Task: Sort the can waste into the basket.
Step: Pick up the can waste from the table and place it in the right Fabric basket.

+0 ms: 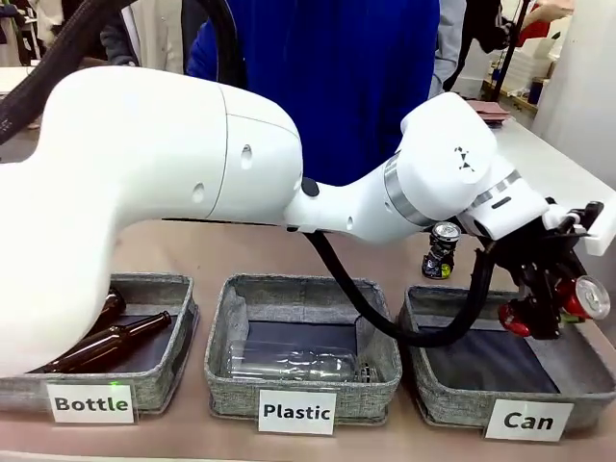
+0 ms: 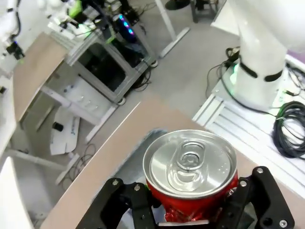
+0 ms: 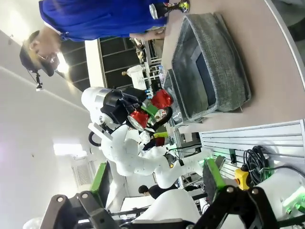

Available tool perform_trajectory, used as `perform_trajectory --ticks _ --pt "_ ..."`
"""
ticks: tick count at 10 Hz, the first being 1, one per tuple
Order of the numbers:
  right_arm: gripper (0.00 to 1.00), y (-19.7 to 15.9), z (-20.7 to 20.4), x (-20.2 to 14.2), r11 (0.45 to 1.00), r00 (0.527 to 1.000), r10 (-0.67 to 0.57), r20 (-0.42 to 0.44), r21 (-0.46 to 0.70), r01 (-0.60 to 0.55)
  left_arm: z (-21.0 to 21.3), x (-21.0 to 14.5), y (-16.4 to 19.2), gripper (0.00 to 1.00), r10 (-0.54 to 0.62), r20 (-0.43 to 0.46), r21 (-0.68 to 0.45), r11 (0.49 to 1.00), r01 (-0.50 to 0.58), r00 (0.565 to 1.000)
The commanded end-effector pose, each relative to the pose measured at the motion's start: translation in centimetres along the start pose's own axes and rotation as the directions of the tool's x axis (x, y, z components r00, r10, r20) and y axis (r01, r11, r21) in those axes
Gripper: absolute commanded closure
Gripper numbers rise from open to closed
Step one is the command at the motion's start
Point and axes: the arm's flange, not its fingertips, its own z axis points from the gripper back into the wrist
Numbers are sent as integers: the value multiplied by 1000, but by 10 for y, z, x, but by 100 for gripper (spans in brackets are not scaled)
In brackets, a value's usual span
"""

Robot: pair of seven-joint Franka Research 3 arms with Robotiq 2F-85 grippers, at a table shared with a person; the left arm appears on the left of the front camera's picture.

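A red can (image 1: 582, 296) with a silver top hangs over the right end of the grey basket (image 1: 430, 377) labelled "Can". My left gripper (image 1: 556, 310) reaches across from the left and is shut on it. In the left wrist view the red can (image 2: 190, 171) sits upright between the black fingers (image 2: 138, 202) of the left gripper (image 2: 190, 212). A black can (image 1: 443, 250) with yellow-green marks stands on the table behind that basket, also seen as a black can (image 3: 167, 8) in the right wrist view. My right gripper (image 3: 157, 202) is off the table's side, open and empty.
The "Plastic" basket (image 1: 223, 332) in the middle holds a clear bottle (image 1: 294, 363). At the left, the "Bottle" basket (image 1: 178, 289) holds brown glass bottles (image 1: 120, 339). A person in blue (image 1: 327, 77) stands at the far side. My left arm spans the table.
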Motion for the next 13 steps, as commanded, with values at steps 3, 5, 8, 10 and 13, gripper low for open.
perform_trajectory --ticks 3,5,8,10,13 --pt "0 5 3 -5 1000 1000 -5 9 1 5 23 -11 30 0 43 -44 120 992 -38 998" --pt "0 5 3 -5 1000 1000 -5 9 1 5 36 -20 41 13 73 -42 178 982 -65 996" --pt "0 5 3 -5 1000 1000 -5 9 1 5 49 -25 46 0 83 -53 219 973 -70 995" --pt "0 5 3 -5 1000 1000 -5 9 1 5 48 -31 46 0 92 -47 217 973 -80 995" --pt "0 5 3 -5 1000 1000 -5 9 1 5 63 -34 41 0 135 -51 191 974 -123 990"
